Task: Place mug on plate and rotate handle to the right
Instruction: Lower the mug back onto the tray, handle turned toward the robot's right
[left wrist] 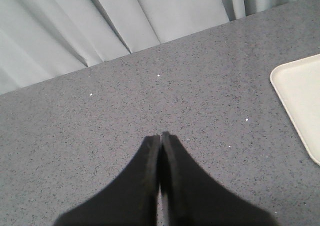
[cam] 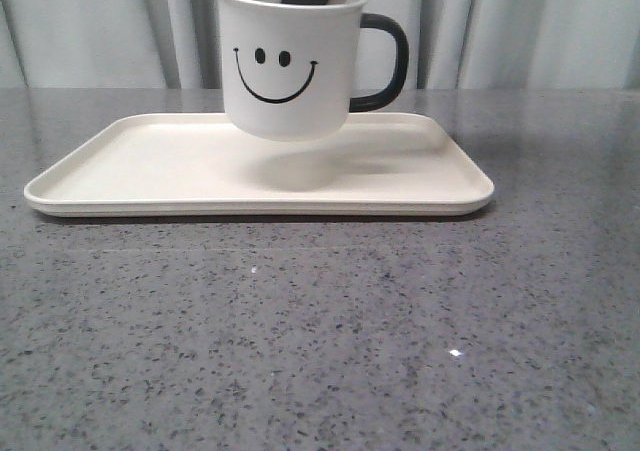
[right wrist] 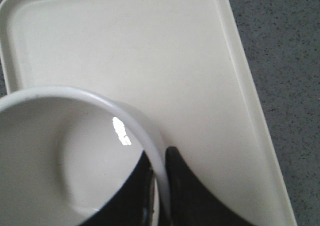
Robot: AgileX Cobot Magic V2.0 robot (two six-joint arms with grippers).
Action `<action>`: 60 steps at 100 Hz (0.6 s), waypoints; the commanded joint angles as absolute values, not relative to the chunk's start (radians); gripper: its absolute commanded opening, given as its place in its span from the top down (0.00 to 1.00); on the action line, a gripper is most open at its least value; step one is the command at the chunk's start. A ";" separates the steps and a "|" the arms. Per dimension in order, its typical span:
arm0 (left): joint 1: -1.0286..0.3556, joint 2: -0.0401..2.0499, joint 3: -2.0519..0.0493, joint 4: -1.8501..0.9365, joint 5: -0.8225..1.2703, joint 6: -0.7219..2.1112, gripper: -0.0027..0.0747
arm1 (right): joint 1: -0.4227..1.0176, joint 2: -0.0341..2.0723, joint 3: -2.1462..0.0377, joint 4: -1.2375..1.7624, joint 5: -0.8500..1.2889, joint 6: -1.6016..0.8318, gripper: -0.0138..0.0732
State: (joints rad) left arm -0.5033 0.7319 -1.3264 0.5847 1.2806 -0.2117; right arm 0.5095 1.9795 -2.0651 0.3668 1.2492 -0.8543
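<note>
A: Where's the mug vs the fingers?

B: Right gripper is clamped on the rim, one finger inside the cup, one outside, wall pinched between. In the front view a dark finger pokes out of the mouth at about 12 o'clock. Mug hangs above the plate, base clear of the surface, shadow under it.

A: Left side?

B: Left gripper has its fingers pressed together on nothing, over bare grey table. A plate corner shows at its 3 o'clock in the wrist view, well apart.

A: Orientation?

B: Mug upright, long axis vertical, mouth up. Smiley faces the front camera. Handle sticks out at 3 o'clock from the body in the front view, so toward the robot's right.

A: Plate?

B: Long axis runs 9 to 3 across the table. Mug sits over the middle to front part, roughly mid-width.

A: Edges, room?

B: Bare plate surface open at 9 and 3 of the mug and toward 12; the front rim is close before it. Low rim all round. Open table in front; curtain behind the table's far edge.
</note>
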 commanded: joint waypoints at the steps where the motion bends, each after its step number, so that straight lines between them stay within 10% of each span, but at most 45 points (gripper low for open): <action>1: -0.509 0.734 -1.348 0.609 1.259 -0.224 0.99 | 0.508 1.929 -2.097 0.413 1.213 -0.867 0.97; 60: -0.509 0.734 -1.348 0.609 1.259 -0.224 0.99 | 0.541 1.981 -2.097 0.446 1.232 -0.893 0.97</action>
